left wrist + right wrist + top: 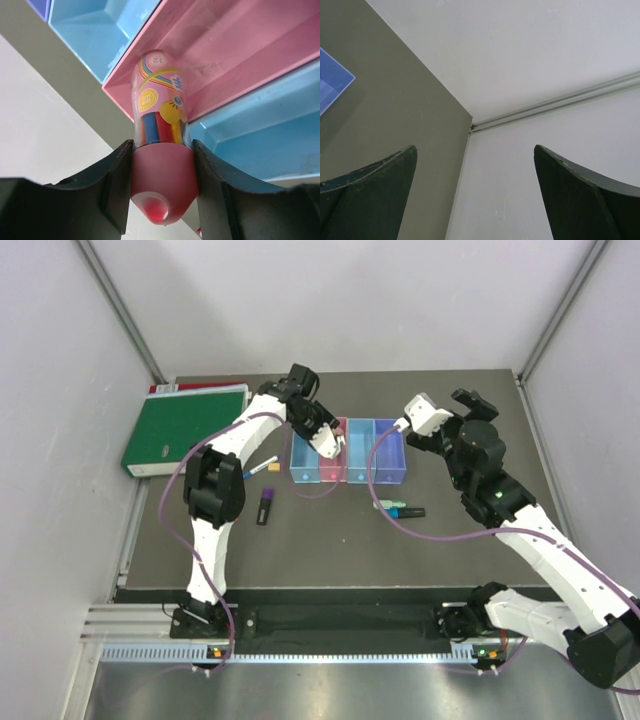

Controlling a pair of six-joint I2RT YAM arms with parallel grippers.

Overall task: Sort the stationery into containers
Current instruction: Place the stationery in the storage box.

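Fingers (115, 195) around pink-capped tube (162, 125), lengthwise toward pink bin (240, 60)

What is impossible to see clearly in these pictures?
Top view: the left gripper covers what it holds and part of the pink bin.
Left wrist view: the pink case in the gripper hides part of that bin's floor.
Right wrist view: the left edge cuts off the purple bin; most of its inside is not shown.
Top view: the white pen is too small for details.

robot lab cell: white panel walls (350, 300), aluminium frame posts (120, 308), dark table (330, 550), mounting rail (330, 651) at near edge.
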